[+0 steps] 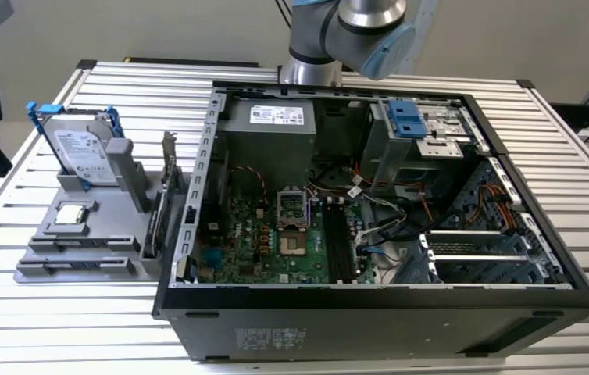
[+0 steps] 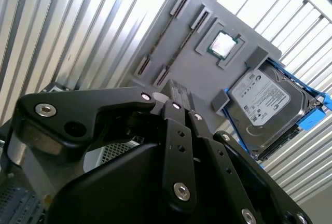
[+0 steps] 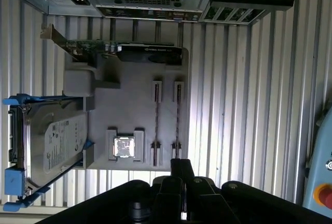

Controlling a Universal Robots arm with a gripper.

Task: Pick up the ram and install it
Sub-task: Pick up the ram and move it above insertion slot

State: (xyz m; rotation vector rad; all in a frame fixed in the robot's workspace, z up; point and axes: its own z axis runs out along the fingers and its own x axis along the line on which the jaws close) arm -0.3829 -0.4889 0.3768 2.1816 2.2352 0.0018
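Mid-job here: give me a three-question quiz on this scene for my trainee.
1. True or false: the two thin dark ram sticks stand on edge in slots of the grey plastic holder tray.
2. Which lies next to the square silver processor chip on that tray? A: silver hard drive in blue brackets; B: keyboard; C: fan.
3. Is the black metal claw holding a ram stick?
Key: 1 true; 2 A; 3 no, it is shut on nothing.
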